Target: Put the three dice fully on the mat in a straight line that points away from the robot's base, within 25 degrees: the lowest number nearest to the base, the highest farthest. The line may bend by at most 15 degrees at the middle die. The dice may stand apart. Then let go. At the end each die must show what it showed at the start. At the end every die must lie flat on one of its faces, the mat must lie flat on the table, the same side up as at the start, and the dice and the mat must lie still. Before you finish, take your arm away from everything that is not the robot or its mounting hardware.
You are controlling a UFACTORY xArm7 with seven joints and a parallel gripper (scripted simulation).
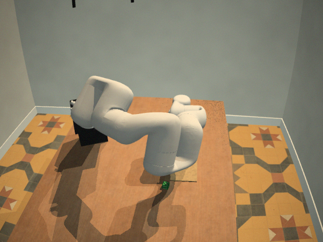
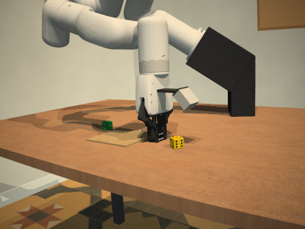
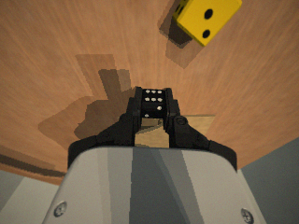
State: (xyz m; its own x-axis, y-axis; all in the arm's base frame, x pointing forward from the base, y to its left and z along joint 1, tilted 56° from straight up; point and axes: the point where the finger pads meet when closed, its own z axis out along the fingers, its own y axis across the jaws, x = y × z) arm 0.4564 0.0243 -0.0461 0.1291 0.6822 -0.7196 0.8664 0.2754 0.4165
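My gripper (image 2: 157, 138) (image 3: 152, 97) points down, low over the table, shut on a black die (image 2: 161, 136) (image 3: 153, 95). A finger is against each side of this die; six white pips show on one face. It is close to the edge of the thin tan mat (image 1: 188, 175) (image 2: 110, 140) (image 3: 201, 122). A yellow die (image 2: 177, 142) (image 3: 210, 21) lies on the table near the gripper, with six pips on a side and two on top. A green die (image 1: 165, 185) (image 2: 106, 125) lies on the table just outside the mat's far edge. The arm hides the gripper in the top view.
The wooden table (image 1: 208, 208) (image 2: 234, 152) bears the black robot base (image 1: 92, 136) (image 2: 242, 91). The white arm (image 1: 161, 145) (image 2: 154, 41) bends over the mat and hides part of it in the top view. A camera box (image 2: 186, 98) sticks out from the gripper's side.
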